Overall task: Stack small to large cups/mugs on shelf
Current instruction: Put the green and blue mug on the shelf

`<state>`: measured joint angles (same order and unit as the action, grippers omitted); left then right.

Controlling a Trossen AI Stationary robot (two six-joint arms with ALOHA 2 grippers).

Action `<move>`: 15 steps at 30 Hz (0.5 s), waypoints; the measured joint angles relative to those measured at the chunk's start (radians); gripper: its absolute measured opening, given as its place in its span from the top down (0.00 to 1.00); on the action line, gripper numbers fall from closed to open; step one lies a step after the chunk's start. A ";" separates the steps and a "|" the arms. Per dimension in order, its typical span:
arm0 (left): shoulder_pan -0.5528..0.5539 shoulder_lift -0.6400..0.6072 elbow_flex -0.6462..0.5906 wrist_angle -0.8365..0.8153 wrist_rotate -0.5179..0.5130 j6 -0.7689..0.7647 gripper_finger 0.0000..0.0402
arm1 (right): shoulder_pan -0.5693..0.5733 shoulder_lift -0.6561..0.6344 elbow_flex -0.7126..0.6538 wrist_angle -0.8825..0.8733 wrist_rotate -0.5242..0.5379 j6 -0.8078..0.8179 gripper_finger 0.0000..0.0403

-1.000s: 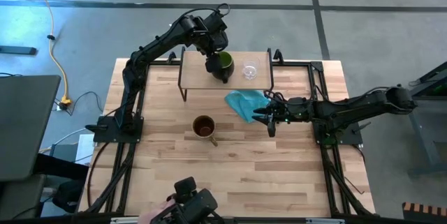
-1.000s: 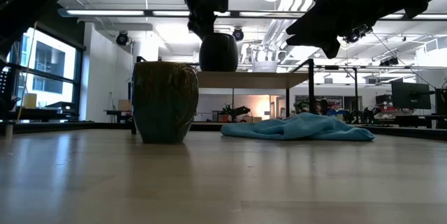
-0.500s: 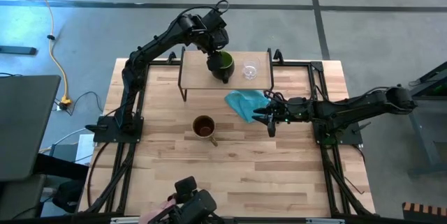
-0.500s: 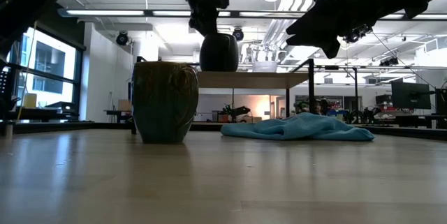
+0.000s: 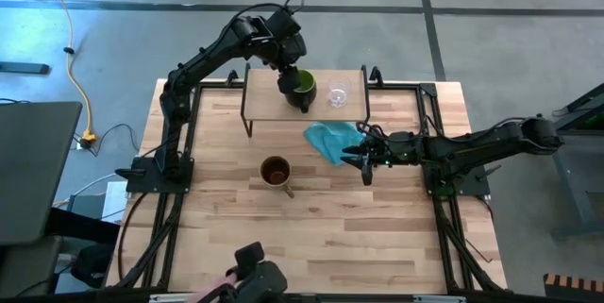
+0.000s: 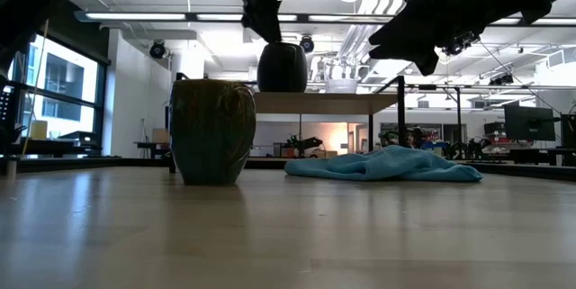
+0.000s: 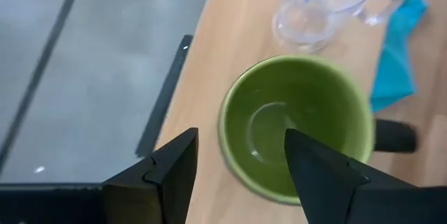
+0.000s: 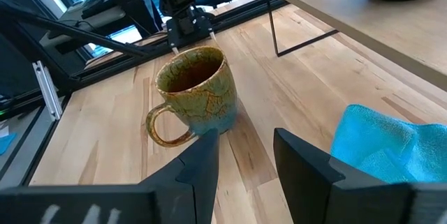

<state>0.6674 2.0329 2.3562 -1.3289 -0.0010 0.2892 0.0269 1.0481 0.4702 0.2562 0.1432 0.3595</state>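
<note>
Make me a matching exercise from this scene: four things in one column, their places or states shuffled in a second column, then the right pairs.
Things:
1. dark mug with green inside
2. clear glass cup
3. tan-brown mug
4. blue cloth

Places or states:
A. stands alone on the tabletop, handle out to one side
B. lies crumpled on the tabletop, below the shelf edge
C. on the shelf, directly under the open left gripper
D. on the shelf, beside the green-lined mug

Pairs: 1-C, 2-D, 3-A, 4-B
</note>
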 joint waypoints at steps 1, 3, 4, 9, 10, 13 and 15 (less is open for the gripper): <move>0.000 0.000 0.000 0.004 0.017 -0.011 0.50 | 0.000 0.000 0.000 0.002 0.000 0.000 0.68; -0.001 0.000 0.000 0.011 0.046 -0.032 0.50 | 0.000 0.000 0.000 0.003 0.000 0.001 0.68; -0.002 0.000 0.000 0.016 0.052 -0.038 0.50 | 0.000 0.000 0.000 0.003 0.000 0.001 0.68; -0.015 0.000 0.000 0.051 0.062 -0.059 0.50 | 0.000 0.000 0.000 0.003 0.000 0.007 0.68; -0.016 0.000 0.000 0.051 0.070 -0.059 0.50 | 0.000 0.000 0.000 0.003 0.000 0.008 0.68; -0.017 0.000 0.000 0.037 0.078 -0.063 0.50 | 0.000 0.000 0.000 0.003 0.000 0.010 0.68; -0.016 0.000 0.000 0.021 0.084 -0.077 0.50 | 0.000 0.000 0.000 0.003 0.000 0.015 0.68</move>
<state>0.6511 2.0327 2.3562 -1.3082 0.0829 0.2121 0.0269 1.0481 0.4702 0.2592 0.1435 0.3746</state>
